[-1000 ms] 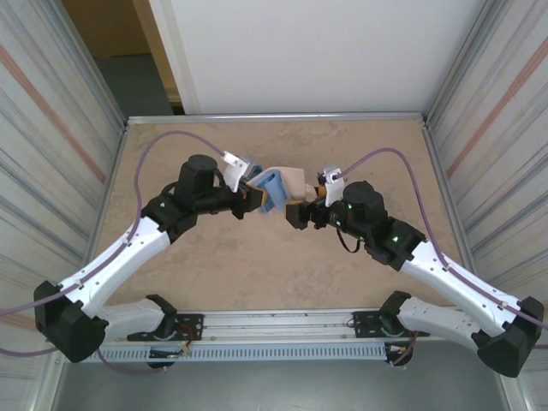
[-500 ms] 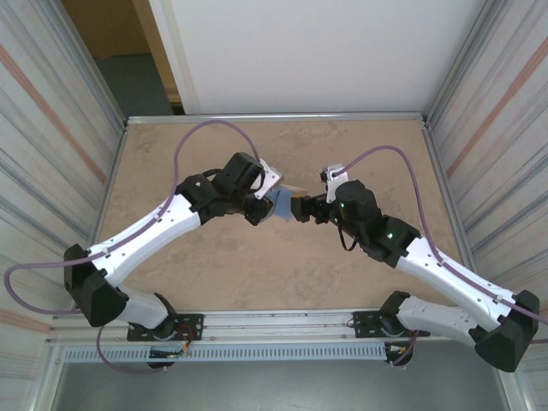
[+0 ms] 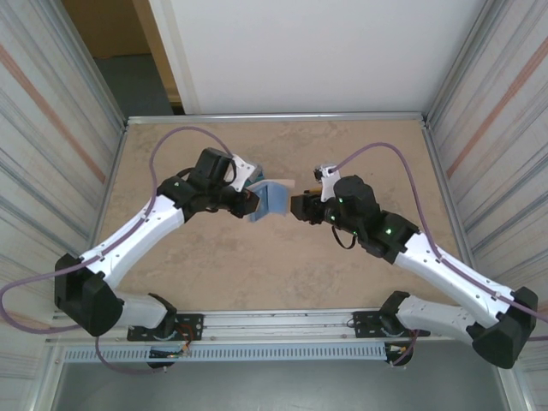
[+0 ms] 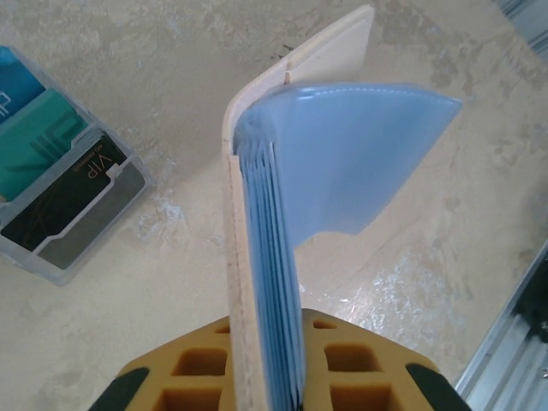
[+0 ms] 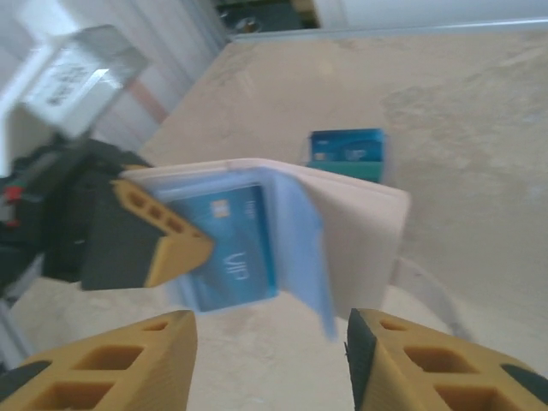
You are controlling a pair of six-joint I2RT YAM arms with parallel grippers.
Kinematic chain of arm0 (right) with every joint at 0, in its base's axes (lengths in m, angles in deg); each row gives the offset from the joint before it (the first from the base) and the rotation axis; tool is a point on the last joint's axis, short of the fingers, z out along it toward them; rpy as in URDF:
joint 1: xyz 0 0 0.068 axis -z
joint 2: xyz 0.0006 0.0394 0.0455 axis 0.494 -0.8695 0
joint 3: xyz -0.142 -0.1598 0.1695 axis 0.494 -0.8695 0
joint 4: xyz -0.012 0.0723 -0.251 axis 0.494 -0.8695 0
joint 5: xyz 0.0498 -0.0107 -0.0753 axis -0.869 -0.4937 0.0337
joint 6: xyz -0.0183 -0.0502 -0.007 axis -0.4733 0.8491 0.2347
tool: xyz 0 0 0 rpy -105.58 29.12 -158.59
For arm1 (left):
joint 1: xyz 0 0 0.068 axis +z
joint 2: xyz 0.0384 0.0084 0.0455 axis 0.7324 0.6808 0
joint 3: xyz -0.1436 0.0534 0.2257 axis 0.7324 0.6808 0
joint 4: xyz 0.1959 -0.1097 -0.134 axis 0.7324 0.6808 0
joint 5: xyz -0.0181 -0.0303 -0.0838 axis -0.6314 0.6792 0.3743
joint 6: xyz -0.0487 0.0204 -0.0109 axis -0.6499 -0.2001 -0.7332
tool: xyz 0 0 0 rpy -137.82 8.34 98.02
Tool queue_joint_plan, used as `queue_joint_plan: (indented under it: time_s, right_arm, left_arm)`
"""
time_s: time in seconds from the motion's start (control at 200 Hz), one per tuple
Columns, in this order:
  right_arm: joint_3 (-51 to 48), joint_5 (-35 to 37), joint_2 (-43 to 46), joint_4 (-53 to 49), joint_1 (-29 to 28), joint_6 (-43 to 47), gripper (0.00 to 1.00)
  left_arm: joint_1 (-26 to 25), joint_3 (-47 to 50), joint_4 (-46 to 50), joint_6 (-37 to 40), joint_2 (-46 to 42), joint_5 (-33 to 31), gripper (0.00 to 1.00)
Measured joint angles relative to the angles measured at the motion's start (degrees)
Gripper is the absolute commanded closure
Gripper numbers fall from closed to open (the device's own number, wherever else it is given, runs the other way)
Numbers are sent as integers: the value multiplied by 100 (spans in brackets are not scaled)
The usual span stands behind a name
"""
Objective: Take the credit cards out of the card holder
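My left gripper (image 4: 265,347) is shut on the lower edge of the card holder (image 4: 330,60), a beige wallet held upright above the table with its pale blue sleeves (image 4: 360,154) fanned open. In the right wrist view the card holder (image 5: 355,223) faces me, and a blue credit card (image 5: 227,248) marked VIP sits in a sleeve. My right gripper (image 5: 270,342) is open just in front of the holder and a little higher than the left gripper, touching nothing. From above, the left gripper (image 3: 248,199), card holder (image 3: 272,197) and right gripper (image 3: 298,207) line up at mid-table.
A pile of blue, teal and dark cards (image 4: 60,193) lies in a clear sleeve on the table to the left of the holder; this pile of cards (image 5: 347,152) also shows behind the holder. Metal rails (image 3: 274,116) border the beige table (image 3: 257,265).
The left arm swung in and then drew back slightly, keeping hold of the card holder. The right gripper stayed close in front of it.
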Motion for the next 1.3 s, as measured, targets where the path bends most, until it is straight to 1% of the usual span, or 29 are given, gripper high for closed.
queue_joint_plan:
  time_s: [0.08, 0.155, 0.256, 0.361, 0.446, 0.541, 0.651, 0.722, 0.837, 1.082, 1.303]
  right_arm:
    - [146, -334, -262, 48, -7, -87, 59]
    - [247, -562, -516, 76, -9, -186, 67]
    - [352, -699, -859, 85, -17, -339, 73]
    - [450, -739, -1213, 35, 15, -527, 83]
    - [461, -752, -1408, -44, 160, -675, 88]
    - [439, -815, -1513, -138, 479, -938, 92]
    - [264, -835, -1506, -120, 831, -1176, 92]
    - [109, -837, -1495, -127, 929, -1283, 91]
    - [2, -835, -1488, -256, 938, -1344, 91]
    - [-98, -656, -1419, -619, 951, -1537, 91]
    - [-234, -358, -1414, -1054, 984, -1722, 86]
  left_arm:
    - [68, 160, -190, -127, -7, 271, 100]
    - [66, 256, -328, -208, -7, 503, 100]
    - [66, 302, -472, -313, -7, 752, 100]
    - [66, 385, -675, -372, -7, 979, 100]
    - [68, 494, -813, -446, -9, 1185, 100]
    - [66, 649, -1001, -498, -11, 1443, 100]
    - [66, 800, -1189, -623, -9, 1703, 100]
    - [59, 898, -1357, -732, -9, 1829, 100]
    - [-20, 1027, -1611, -909, 79, 1934, 100]
    - [-297, 1088, -2057, -1196, 553, 2033, 100]
    - [-354, 1296, -2472, -1403, 1106, 2124, 100]
